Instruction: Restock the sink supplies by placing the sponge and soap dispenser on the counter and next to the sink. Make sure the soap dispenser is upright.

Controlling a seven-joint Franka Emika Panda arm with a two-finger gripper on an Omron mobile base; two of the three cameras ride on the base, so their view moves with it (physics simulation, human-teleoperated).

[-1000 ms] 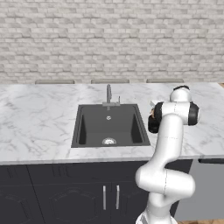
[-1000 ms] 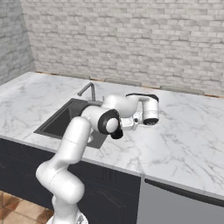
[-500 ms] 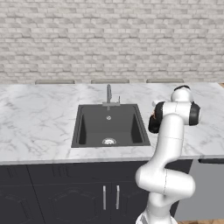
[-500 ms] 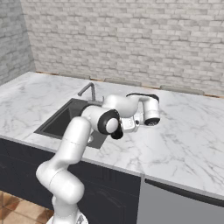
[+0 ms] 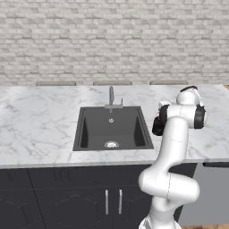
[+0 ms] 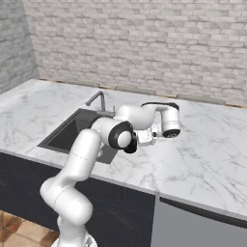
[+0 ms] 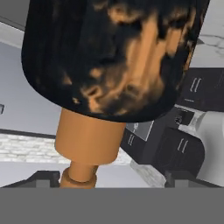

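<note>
The soap dispenser [image 7: 113,57] looms close in the hand view, black body far, orange pump neck toward me. My gripper [image 7: 113,177] is open, and the orange nozzle sits between the spread fingertips [image 7: 43,177], nearer the left one. From the base cameras the soap dispenser [image 5: 157,126] is a dark shape on the counter [image 5: 40,120] right beside the sink's [image 5: 94,129] right rim. My forearm partly covers it. The same bottle [image 6: 130,146] sits under my bent arm, with the gripper [image 6: 137,142] beside it. The sponge is out of view.
The slim faucet [image 5: 111,96] stands at the back of the sink. A brick wall [image 5: 112,40] runs behind the counter. Dark cabinets [image 5: 53,197] lie below, with a grey appliance front [image 6: 193,226] to the right. Bare marble [image 6: 202,154] stretches right of the arm.
</note>
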